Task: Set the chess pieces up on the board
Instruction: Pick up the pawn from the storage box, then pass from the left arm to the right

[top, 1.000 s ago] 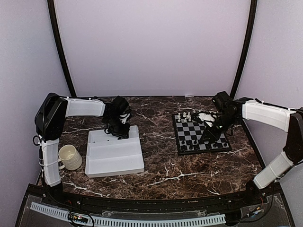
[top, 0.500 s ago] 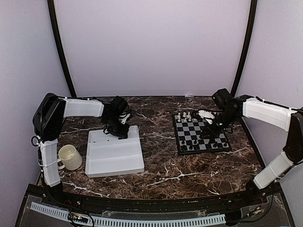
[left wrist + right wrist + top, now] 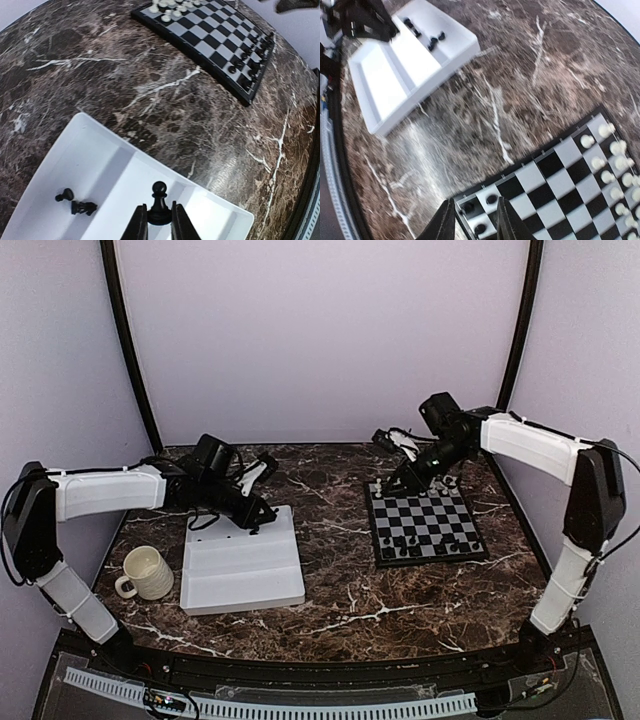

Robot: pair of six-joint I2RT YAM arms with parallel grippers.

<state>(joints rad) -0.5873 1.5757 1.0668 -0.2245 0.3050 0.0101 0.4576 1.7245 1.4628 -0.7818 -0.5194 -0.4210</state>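
The left fingers (image 3: pixel 145 223) pinch a black pawn (image 3: pixel 159 196) upright by its base over the white tray (image 3: pixel 115 167), where two black pieces (image 3: pixel 76 202) lie. Further right on the desk (image 3: pixel 340 592), the right fingers (image 3: pixel 451 222) hang part open and empty above the board's (image 3: pixel 555 186) far left corner. White pieces (image 3: pixel 615 161) crowd its far side.

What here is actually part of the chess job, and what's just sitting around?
Part of the job:
- board
- white pieces and black pieces standing on it
- black pawn, pinched in the left gripper
- loose black pieces lying in the white tray

Just lying about:
- mug, beside the tray
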